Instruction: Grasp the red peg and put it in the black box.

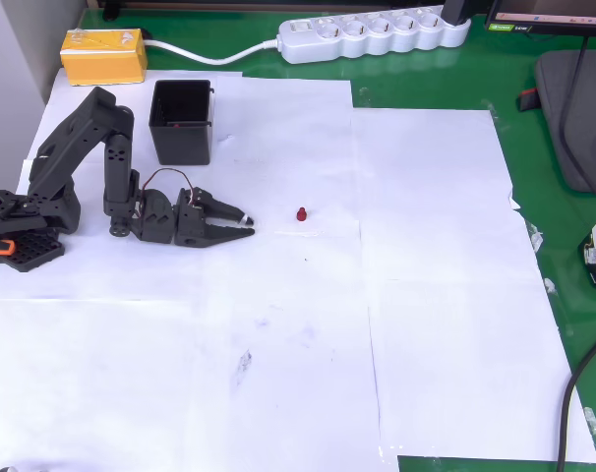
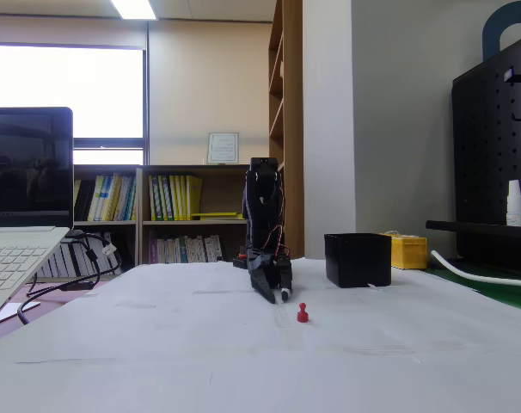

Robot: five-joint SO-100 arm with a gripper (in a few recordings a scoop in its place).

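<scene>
In the overhead view the tiny dark-red stubby peg (image 1: 301, 213) stands on white paper sheets (image 1: 426, 295) covering the table (image 1: 564, 295), right of the hand (image 1: 247, 224) and apart from it. The square black plastic box (image 1: 181, 122) sits above-left of the hand, with the yellow rectangular box (image 1: 103, 56) farther up-left.

Bright even overhead light, glaring window (image 2: 67, 103) backlight, ceiling lamp (image 2: 133, 9), faint shadows

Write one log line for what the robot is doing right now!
gripper: open, holding nothing | red peg: on the paper, apart from the fingers | black box: upright, behind the arm | peg not yet grasped
</scene>
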